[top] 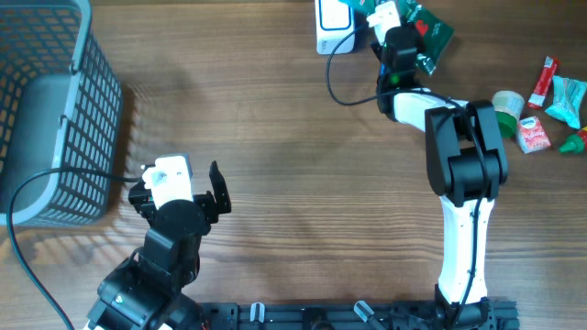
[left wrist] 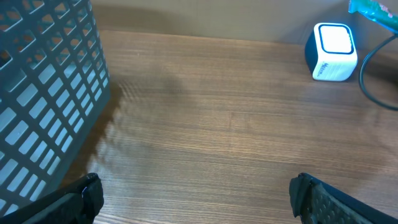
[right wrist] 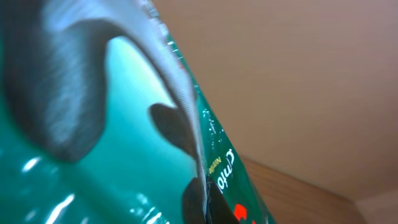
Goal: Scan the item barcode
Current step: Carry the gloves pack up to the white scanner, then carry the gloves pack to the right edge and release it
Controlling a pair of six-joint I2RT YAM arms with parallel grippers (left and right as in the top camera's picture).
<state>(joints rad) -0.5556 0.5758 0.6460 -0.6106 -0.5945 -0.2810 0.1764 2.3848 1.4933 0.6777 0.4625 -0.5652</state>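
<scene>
Green foil packet (right wrist: 124, 155) filled the right wrist view, its glossy face and part of a printed word close against the lens, with blurred dark finger shapes across it; no barcode could be made out there. From overhead, the right gripper (top: 404, 37) stood pressed together, pinching this packet at the table's 12 o'clock edge, just at the 3 o'clock side of the white scanner (top: 332, 26). Packet and scanner lay near one another, but whether they touched could not be told. The step in hand was judged to be carrying the held item away from the scanner. The next move would call for carrying the packet toward the other goods at 2 o'clock and letting it go. Which face bears the code was hidden. The right arm rose from its base at 5 o'clock, bent at the elbow, and reached its forearm toward 11 o'clock, wrist pointing to 12. The left gripper (left wrist: 196, 202) was spread wide and empty over bare wood at 9 o'clock, facing 12 o'clock, with the grey basket (top: 55, 110) at its 10 o'clock. Further small goods (top: 541, 110) waited at 2 o'clock, well apart from the scanner.
</scene>
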